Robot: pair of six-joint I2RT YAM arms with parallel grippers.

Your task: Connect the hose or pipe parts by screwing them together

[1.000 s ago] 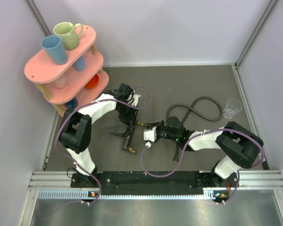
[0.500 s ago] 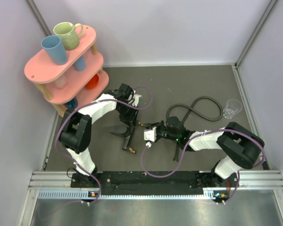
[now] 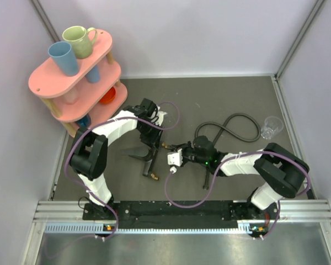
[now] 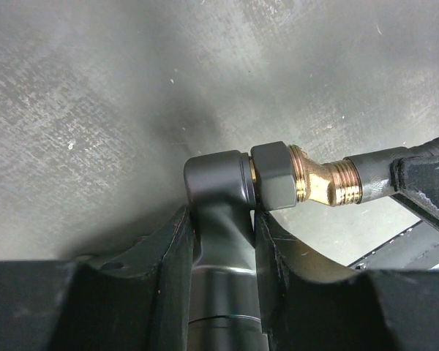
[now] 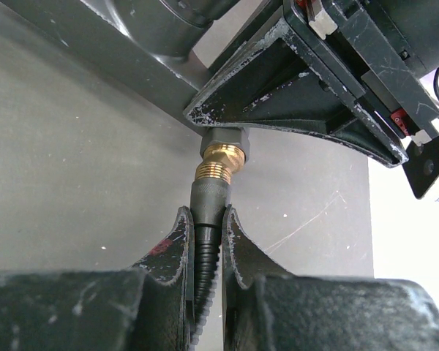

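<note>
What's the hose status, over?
Left gripper shut on short dark grey forked fitting. Right gripper shut on thin dark grey rubber hose; brass end at fitting, threads showing. Joint unobstructed.

Pink shelf, blue cup, green mug, clear cup.

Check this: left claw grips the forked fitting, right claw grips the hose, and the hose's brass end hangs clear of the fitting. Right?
Not clear: the left wrist view shows the brass end meeting the forked fitting. The left claw and right claw grip as stated.
</note>
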